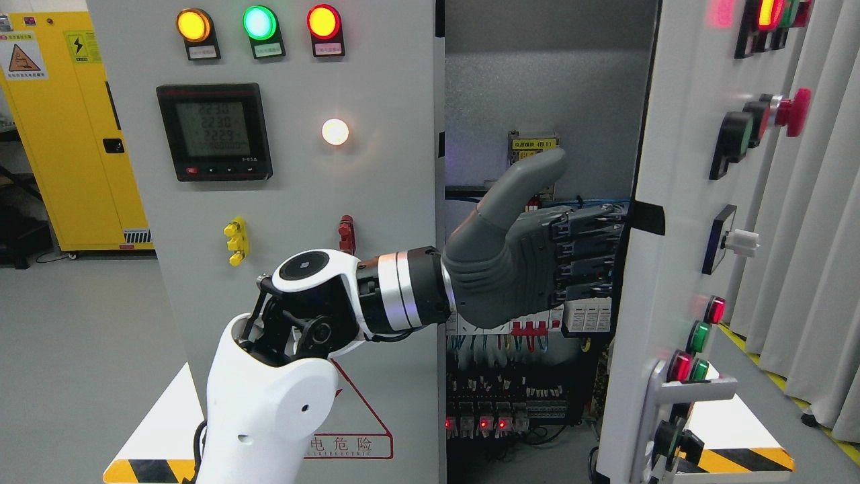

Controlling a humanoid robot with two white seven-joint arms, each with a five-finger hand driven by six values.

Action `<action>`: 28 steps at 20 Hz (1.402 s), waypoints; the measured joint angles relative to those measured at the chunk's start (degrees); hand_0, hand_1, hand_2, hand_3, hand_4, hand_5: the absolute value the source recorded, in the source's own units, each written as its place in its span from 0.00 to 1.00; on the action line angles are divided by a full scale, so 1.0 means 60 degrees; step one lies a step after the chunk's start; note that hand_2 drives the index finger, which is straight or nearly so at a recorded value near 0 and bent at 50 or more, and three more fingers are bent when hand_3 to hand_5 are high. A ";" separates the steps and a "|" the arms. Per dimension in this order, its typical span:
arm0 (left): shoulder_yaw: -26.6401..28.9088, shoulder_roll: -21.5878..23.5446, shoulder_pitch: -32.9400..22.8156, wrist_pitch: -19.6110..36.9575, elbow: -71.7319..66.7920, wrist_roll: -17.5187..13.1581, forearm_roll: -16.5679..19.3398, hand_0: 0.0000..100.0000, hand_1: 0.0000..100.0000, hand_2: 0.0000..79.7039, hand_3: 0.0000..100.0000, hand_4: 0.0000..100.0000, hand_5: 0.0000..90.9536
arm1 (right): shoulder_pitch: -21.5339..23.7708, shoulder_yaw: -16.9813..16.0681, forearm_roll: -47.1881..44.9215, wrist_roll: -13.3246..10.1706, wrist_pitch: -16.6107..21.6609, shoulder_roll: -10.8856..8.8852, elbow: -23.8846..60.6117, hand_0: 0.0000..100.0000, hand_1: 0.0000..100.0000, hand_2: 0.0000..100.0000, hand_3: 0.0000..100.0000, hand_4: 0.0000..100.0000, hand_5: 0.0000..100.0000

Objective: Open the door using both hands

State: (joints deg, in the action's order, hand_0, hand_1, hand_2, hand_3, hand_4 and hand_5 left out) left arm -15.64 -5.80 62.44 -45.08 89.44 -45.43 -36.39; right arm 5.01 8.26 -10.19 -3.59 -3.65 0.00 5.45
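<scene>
- The left hand [521, 259], grey with a thumb pointing up, reaches across from the white left arm [275, 396] to the free edge of the right door [672, 202].
- Its fingers [591, 252] lie stacked side by side and hook round that edge; the tips are hidden behind the door, so the grip itself cannot be fully seen.
- The right door stands swung open toward the camera at the picture's right, showing the cabinet interior [537, 87] with wiring, white breakers [588, 314] and small red lights low down.
- A yellow label [534, 144] inside carries Chinese characters and "(B1)".
- The right door carries a red mushroom button [793, 111], red and green indicator lamps, a white knob [739, 240] and a metal handle [692, 390].
- The left door [295, 222] is closed, with orange [193, 25], green [259, 22] and red [323, 21] lamps over small labels too fine to read.
- Below them a digital meter [213, 131] shows three rows of digits, roughly 223 or 222 each.
- A white lamp [335, 132] glows beside the meter.
- A red-bordered warning sign [359, 437] near the bottom reads "电危险" in part.
- A yellow cabinet [67, 128] at far left bears a lightning warning sticker.
</scene>
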 measured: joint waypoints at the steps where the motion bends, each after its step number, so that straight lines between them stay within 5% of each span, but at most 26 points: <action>1: -0.0045 -0.0060 0.0015 -0.0017 -0.0042 0.0004 -0.0001 0.00 0.00 0.00 0.00 0.00 0.00 | 0.0000 0.0000 0.0000 0.0000 0.0000 0.0000 -0.0001 0.20 0.12 0.00 0.00 0.00 0.00; 19: -0.1177 -0.0540 0.0133 0.0474 -0.0352 0.0585 -0.0214 0.00 0.00 0.00 0.00 0.00 0.00 | 0.0000 0.0001 0.0000 0.0000 0.0000 0.0000 0.0000 0.20 0.12 0.00 0.00 0.00 0.00; 28: -0.1877 -0.0611 0.0353 0.1009 -0.0389 0.1617 -0.0796 0.00 0.00 0.00 0.00 0.00 0.00 | 0.0001 0.0001 0.0000 0.0000 0.0000 0.0000 0.0000 0.20 0.12 0.00 0.00 0.00 0.00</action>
State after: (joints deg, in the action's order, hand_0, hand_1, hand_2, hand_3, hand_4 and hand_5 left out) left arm -26.90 -9.47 64.55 -39.02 87.11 -35.73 -41.16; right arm 5.01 8.26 -10.20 -3.59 -3.65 0.00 5.45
